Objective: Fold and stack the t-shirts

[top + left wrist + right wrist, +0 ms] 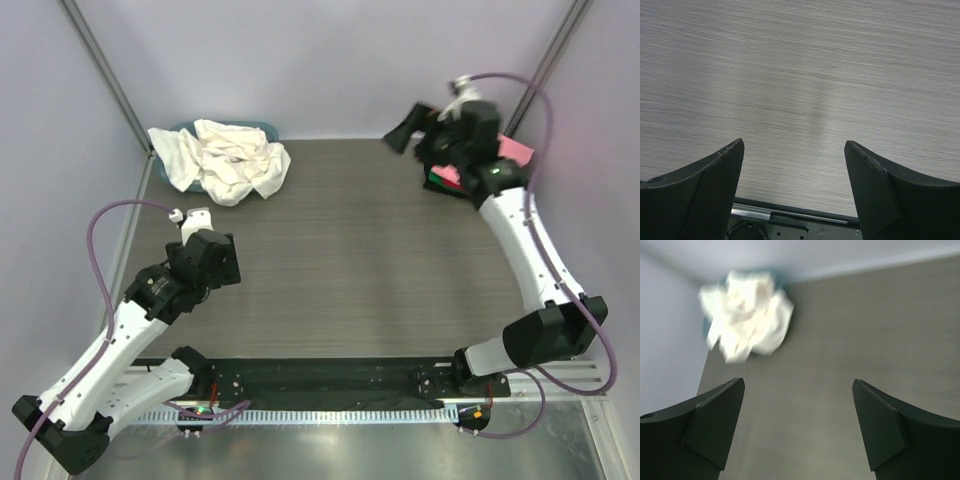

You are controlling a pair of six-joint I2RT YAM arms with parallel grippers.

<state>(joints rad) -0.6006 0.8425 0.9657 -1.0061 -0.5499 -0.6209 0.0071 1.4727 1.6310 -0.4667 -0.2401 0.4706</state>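
In the top view, the right gripper (pixel 408 126) is seen blurred above the far right corner, its jaws spread with nothing between them. Just beside it, a flat stack (pixel 445 177) of t-shirts with salmon pink, magenta, green and black edges showing is partly covered by the right arm (pixel 520 235). A crumpled cream white heap (pixel 226 158) is piled over the teal tub (pixel 262 128) in the far left corner, beside the wall (pixel 60 120). A broad stretch of table (pixel 350 240) is seen between the 2 piles. The left arm (pixel 150 300) is bent low at the near left.

In the left wrist view, the left gripper (pixel 792 145) is held wide open over wood-grain tabletop, gripping nothing. The black base rail (pixel 790 220) is seen at the bottom edge.

In the right wrist view, both fingers (pixel 715 425) are set far apart and empty. The cream white heap (pixel 747 315) is seen blurred ahead, in the corner.
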